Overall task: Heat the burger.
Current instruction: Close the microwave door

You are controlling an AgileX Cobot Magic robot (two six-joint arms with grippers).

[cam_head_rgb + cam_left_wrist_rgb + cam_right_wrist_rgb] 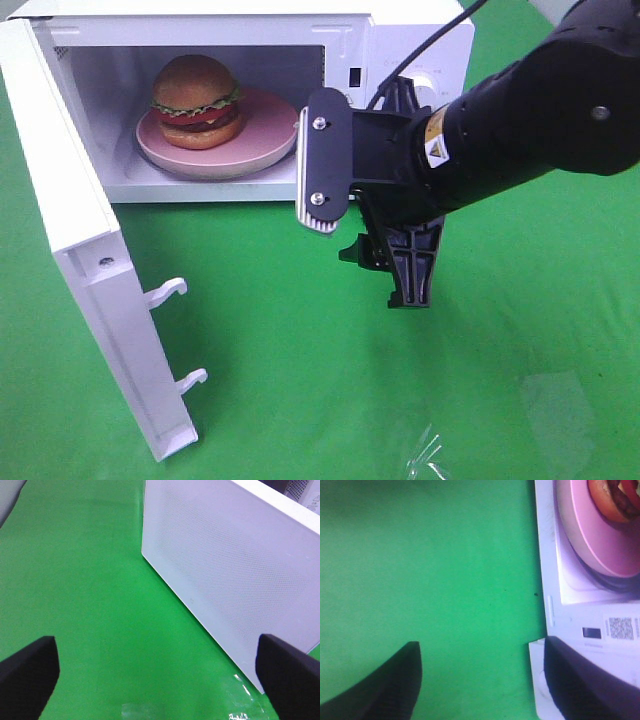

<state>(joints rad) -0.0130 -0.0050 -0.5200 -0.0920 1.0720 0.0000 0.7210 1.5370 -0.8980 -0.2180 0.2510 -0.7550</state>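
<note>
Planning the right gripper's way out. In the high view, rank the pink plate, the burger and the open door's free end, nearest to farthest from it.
From the right gripper:
1. pink plate: rim just left of it, inside the microwave.
2. burger: farther left, on the plate.
3. door's free end: lower left, over the green cloth.

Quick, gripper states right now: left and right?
Left gripper: open, holding nothing.
Right gripper: open, holding nothing.
</note>
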